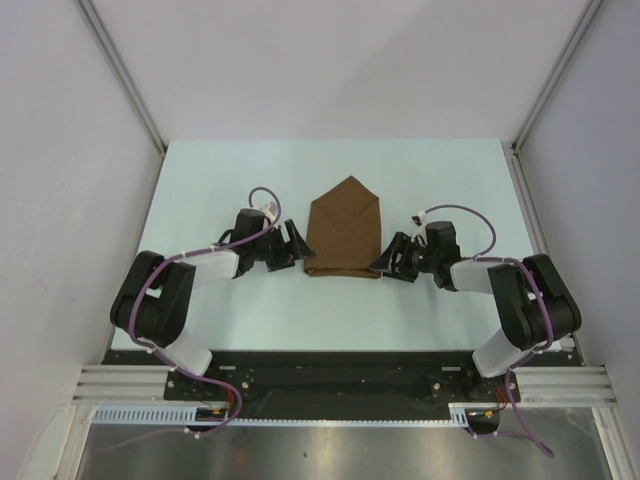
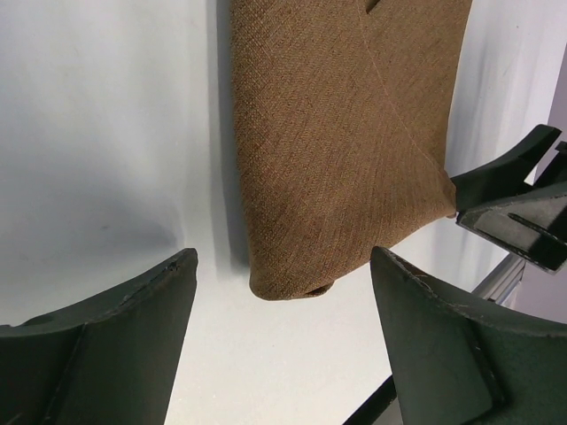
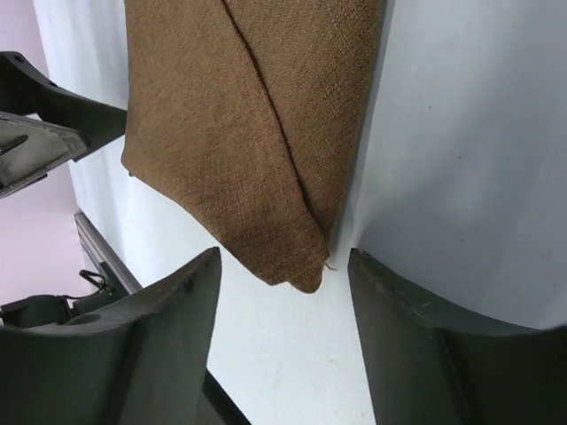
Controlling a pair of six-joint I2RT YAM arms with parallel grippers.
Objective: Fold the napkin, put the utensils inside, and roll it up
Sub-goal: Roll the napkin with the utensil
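Note:
The brown napkin [image 1: 345,230] lies on the table folded into an envelope shape, its point towards the back, flaps overlapping. The fork is hidden or out of view. My left gripper [image 1: 296,246] is open at the napkin's near left corner. In the left wrist view [image 2: 283,266] that rolled corner of the napkin [image 2: 345,133] lies just ahead of the open jaws, untouched. My right gripper [image 1: 384,260] is open at the near right corner. In the right wrist view [image 3: 283,257] the napkin [image 3: 248,115] corner lies between the fingertips, untouched.
The pale table [image 1: 230,180] is bounded by white walls left, right and back. A metal rail [image 1: 340,380] runs along the near edge by the arm bases. Each gripper shows in the other's wrist view: right [image 2: 514,199], left [image 3: 44,124].

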